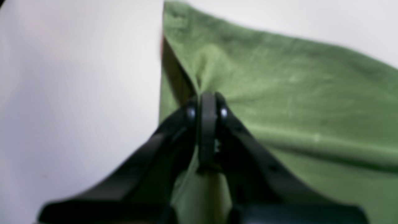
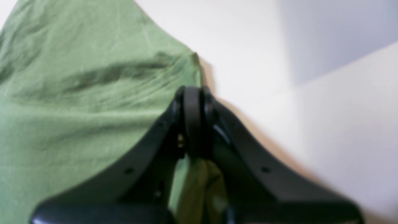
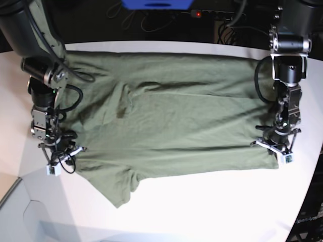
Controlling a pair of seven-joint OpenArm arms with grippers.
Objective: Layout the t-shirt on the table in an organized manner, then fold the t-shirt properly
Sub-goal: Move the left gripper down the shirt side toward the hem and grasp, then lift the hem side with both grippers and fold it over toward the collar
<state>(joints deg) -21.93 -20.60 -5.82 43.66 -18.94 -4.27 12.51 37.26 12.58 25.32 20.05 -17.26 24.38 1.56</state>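
- The left gripper (image 1: 206,102) pinches the t-shirt (image 1: 279,102) edge between its tips.
- The right gripper (image 2: 192,99) pinches the opposite edge, though it looks blurry.
- The shirt lies spread on the table (image 3: 202,212) between them, probably held so they can pull it flat.

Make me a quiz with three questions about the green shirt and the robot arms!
1. Where is the t-shirt?
A. spread on the table
B. hanging in the air
C. on the floor

2. How many arms reach the shirt?
A. one
B. two
C. three

3. What are the two tools doing?
A. open above the shirt
B. shut on the shirt's edges
C. resting beside it

Answers: 1 A, it lies flat on the white top. 2 B, one at each side. 3 B, the left tool and right tool both pinch green cloth.
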